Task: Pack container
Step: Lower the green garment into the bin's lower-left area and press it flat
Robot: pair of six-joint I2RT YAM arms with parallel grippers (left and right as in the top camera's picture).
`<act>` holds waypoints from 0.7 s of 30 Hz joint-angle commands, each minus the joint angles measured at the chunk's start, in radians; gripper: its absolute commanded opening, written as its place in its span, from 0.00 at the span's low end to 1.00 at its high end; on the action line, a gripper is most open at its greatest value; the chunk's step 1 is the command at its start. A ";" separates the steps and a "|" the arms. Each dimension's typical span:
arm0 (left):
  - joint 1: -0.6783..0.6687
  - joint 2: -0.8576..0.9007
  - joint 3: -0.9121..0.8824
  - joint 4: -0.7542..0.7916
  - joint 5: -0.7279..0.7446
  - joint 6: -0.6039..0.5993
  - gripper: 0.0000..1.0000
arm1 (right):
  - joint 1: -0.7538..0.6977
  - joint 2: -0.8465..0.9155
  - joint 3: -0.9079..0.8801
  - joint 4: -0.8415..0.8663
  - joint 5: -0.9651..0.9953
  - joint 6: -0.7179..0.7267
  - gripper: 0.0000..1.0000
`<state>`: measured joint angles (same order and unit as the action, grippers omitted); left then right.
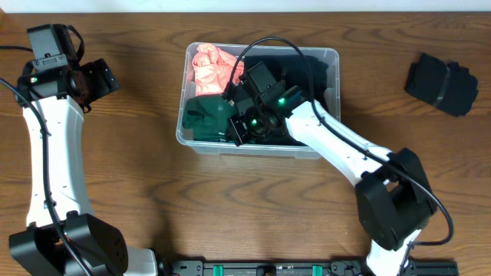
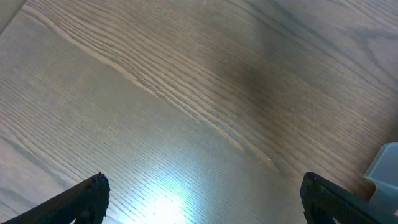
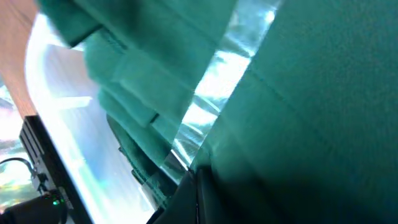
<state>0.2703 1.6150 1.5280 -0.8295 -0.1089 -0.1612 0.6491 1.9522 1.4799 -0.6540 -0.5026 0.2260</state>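
The clear plastic container point(image 1: 330, 55) stands at the middle of the table. It holds a salmon-pink cloth point(image 1: 211, 69), a dark green cloth point(image 1: 201, 119) and a black cloth point(image 1: 307, 73). My right gripper point(image 1: 239, 129) reaches down into its front left part. In the right wrist view its fingers point(image 3: 198, 186) lie shut together, pressed into the folded green cloth point(image 3: 323, 93), with the container's clear wall point(image 3: 56, 124) beside them. My left gripper point(image 1: 100, 77) hovers far left of the container over bare wood. It stands wide open point(image 2: 204, 183) with nothing between its fingers.
A folded black cloth point(image 1: 443, 83) lies on the table at the far right. A pale grey-blue object point(image 2: 385, 168) shows at the right edge of the left wrist view. The right arm's cable point(image 1: 268, 42) arcs over the container.
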 commanded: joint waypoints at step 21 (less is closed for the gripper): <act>0.003 -0.001 0.000 0.000 -0.008 -0.009 0.98 | -0.237 -0.176 0.194 -0.092 0.005 -0.021 0.71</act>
<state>0.2703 1.6150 1.5280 -0.8295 -0.1085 -0.1612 0.4870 1.8271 1.6440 -0.7303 -0.5014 0.2104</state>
